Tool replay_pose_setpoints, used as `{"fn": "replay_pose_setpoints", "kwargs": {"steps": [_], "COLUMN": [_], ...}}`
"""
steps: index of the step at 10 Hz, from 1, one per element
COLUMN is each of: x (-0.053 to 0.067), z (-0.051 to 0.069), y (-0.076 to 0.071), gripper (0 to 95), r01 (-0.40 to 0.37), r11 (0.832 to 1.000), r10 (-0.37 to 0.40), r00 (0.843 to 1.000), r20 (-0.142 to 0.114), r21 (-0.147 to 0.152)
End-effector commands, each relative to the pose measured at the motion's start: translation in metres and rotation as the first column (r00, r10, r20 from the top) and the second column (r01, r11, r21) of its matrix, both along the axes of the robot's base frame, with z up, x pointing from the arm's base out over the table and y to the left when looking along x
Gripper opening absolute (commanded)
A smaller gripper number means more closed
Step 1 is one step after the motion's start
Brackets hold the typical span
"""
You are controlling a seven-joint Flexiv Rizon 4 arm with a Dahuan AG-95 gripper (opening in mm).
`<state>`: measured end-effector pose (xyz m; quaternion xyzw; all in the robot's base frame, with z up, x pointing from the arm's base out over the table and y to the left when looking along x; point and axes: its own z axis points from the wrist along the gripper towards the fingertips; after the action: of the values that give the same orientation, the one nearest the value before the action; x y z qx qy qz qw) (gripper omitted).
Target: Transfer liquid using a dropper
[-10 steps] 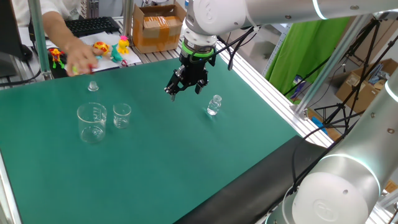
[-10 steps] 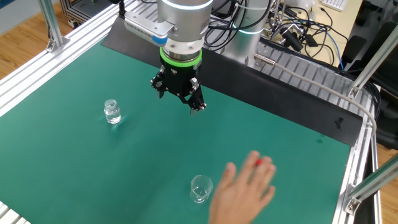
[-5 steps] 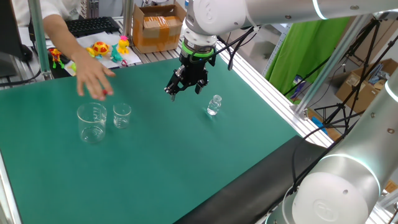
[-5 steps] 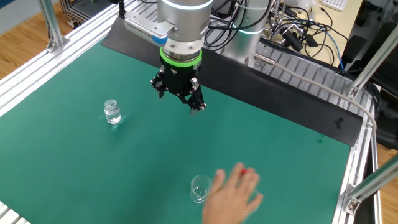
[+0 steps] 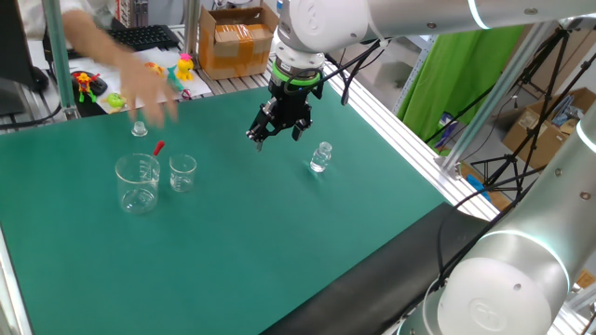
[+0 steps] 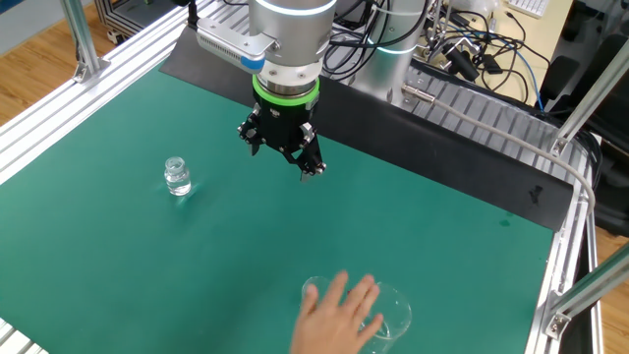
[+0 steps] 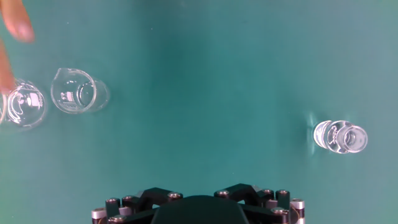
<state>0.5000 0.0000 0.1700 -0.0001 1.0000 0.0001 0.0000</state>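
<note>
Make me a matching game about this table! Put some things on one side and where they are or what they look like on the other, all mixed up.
Things:
1. dropper
2. bottle
3. gripper
4. cardboard box

Clues:
A. brown, sitting behind the green mat
B. has a red top, right by the beakers
C. clear, standing all alone on the mat
D. hanging in the air above the mat, holding nothing

Pairs: 1-B, 2-C, 3-D, 4-A

Pincer [image 6: 282, 157] above mat; hand [image 6: 337, 317] over beakers [image 6: 393, 313].
</note>
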Motion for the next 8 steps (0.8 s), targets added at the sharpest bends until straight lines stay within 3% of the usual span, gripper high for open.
{"fn": "replay_pose_setpoints", "kwargs": {"steps": [1, 4, 6, 8], "x": [0.000, -0.013, -0.029, -0.033], "z": [0.000, -0.004, -0.008, -0.006], "y": [0.000, 0.006, 0.013, 0.018], "gripper": [0.0, 0.0, 0.0, 0.0], "r01": [0.113, 0.122, 0.116, 0.086], "r11": [0.992, 0.990, 0.991, 0.995], "r10": [-0.113, -0.123, -0.116, -0.087], "r00": [0.994, 0.992, 0.993, 0.996], "r20": [0.000, 0.005, 0.004, 0.006], "r21": [0.050, 0.074, 0.067, 0.059]}}
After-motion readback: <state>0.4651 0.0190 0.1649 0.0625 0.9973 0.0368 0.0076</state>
